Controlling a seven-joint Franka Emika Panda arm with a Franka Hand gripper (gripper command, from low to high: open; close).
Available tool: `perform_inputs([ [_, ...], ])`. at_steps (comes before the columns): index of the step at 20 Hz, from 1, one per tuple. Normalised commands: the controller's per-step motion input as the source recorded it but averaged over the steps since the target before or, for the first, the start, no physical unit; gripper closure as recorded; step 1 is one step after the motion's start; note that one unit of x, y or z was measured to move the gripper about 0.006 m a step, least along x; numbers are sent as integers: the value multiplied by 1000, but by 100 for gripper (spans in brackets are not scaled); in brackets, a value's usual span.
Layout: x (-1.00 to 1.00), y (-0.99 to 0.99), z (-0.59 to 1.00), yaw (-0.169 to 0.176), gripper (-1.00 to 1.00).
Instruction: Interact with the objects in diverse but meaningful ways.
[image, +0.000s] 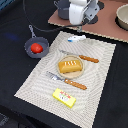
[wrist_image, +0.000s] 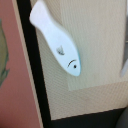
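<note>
The gripper hung over the fish; whether its jaws were open couldn't be told.

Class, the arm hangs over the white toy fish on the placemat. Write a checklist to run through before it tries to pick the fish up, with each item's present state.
1. Fish in the wrist view, unobstructed: ok.
2. Fish lies flat on the placemat, near its edge: ok.
3. Nothing touching the fish: ok.
4. Gripper above the fish: ok.
5. Gripper jaws open wide enough: cannot tell.
6. Bread loaf, tomato and butter block away from the descent path: ok.
</note>
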Motion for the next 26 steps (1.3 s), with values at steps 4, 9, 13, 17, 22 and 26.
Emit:
perform_inputs([
  [4, 449, -801, 479, 0, -100],
  [9, 316, -883, 220, 0, -100],
  [13, 271, -875, 62, 0, -100],
  [17, 261, -859, 9, 0, -100],
  [22, 349, -836, 95, 0, -100],
  [26, 466, -756, 130, 0, -100],
])
